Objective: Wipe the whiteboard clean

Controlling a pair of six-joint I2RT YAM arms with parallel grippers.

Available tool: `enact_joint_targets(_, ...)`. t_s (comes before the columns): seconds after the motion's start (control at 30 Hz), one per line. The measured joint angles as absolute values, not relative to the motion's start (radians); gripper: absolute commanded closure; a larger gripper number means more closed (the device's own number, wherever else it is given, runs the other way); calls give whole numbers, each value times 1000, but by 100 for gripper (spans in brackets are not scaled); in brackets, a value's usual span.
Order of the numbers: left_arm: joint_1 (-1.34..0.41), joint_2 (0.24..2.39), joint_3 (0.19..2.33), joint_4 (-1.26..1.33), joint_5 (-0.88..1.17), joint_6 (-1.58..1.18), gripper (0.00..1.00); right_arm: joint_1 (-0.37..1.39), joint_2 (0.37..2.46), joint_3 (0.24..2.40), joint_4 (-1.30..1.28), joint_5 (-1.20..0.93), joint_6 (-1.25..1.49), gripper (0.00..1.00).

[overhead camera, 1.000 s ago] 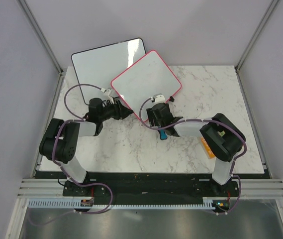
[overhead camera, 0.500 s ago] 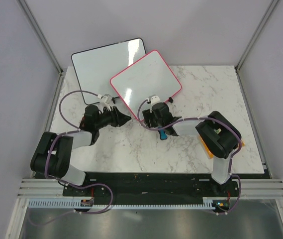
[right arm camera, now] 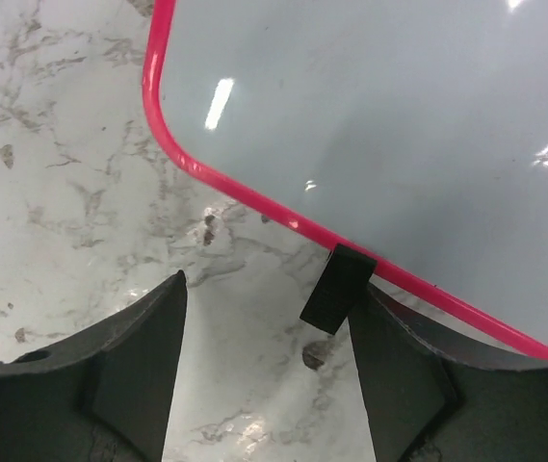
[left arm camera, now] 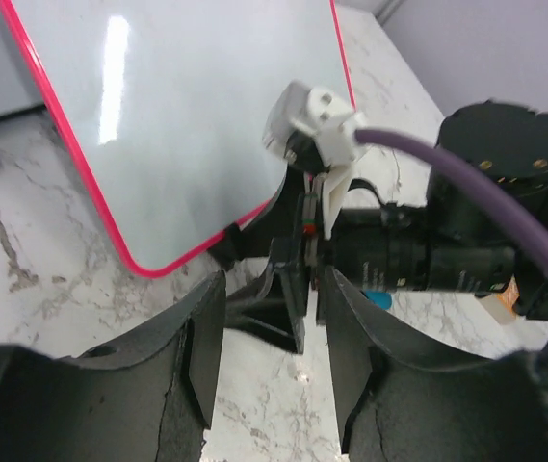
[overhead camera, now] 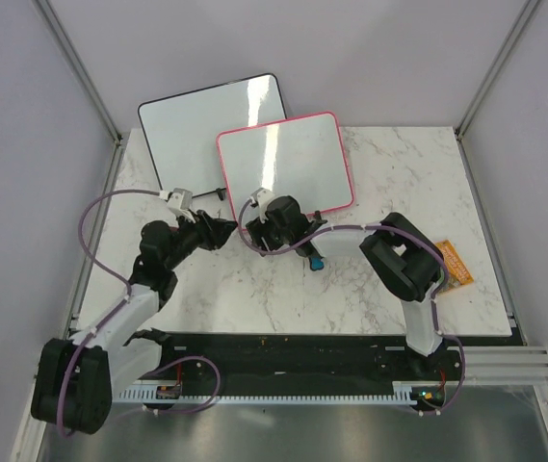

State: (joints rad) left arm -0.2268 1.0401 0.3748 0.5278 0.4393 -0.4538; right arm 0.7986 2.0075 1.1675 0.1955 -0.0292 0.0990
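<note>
The pink-framed whiteboard (overhead camera: pixel 278 162) stands tilted at the back of the marble table, and its surface shows no writing. It fills the top of the left wrist view (left arm camera: pixel 187 115) and of the right wrist view (right arm camera: pixel 389 115). My right gripper (overhead camera: pixel 251 232) is open and empty just below the board's lower left corner. One black foot (right arm camera: pixel 337 288) sits close to its right finger (right arm camera: pixel 404 375). My left gripper (overhead camera: pixel 229 230) is open and empty, facing the right gripper's tips (left arm camera: pixel 293 298) at close range.
A larger black-framed whiteboard (overhead camera: pixel 201 120) leans behind the pink one. A small blue object (overhead camera: pixel 317 261) lies under the right arm. An orange object (overhead camera: pixel 455 264) lies at the right of the table.
The pink board has turned from diagonal to nearly square with the table. Both grippers have moved left, and the left arm has drawn back and up.
</note>
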Motion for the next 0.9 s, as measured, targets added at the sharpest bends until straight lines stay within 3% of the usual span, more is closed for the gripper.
enact_joint_targets(0.23,-227,904,383,423,333,-439,42,830,2040,1231,138,-42,70,26)
enact_joint_targets(0.43,-227,958,394,347,314,-421,8,831,1986,1174,138,-48,92,18)
enact_joint_targets(0.47,-227,963,396,337,314,-416,1,833,1951,1137,137,-47,99,12)
enact_joint_targets(0.57,-227,976,416,308,318,-400,0,836,1807,1028,126,-37,121,2)
enact_joint_targets(0.9,-227,1006,483,273,363,-376,0,837,1242,793,161,254,155,2)
